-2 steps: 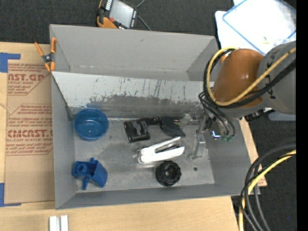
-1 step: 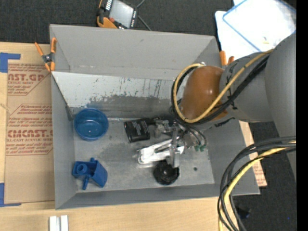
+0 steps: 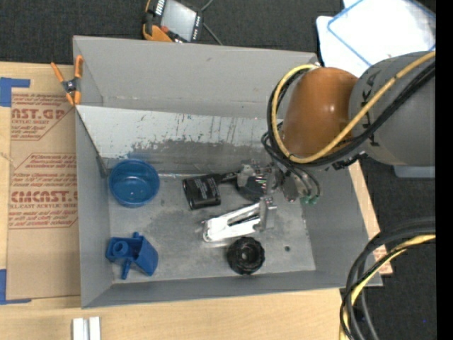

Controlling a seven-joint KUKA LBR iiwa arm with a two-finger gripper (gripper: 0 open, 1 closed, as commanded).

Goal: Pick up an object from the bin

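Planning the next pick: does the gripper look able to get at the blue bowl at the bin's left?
Probably yes. The blue bowl sits alone, open side up, nothing on it. The gripper is across the bin by the white piece; only a low black block lies between.
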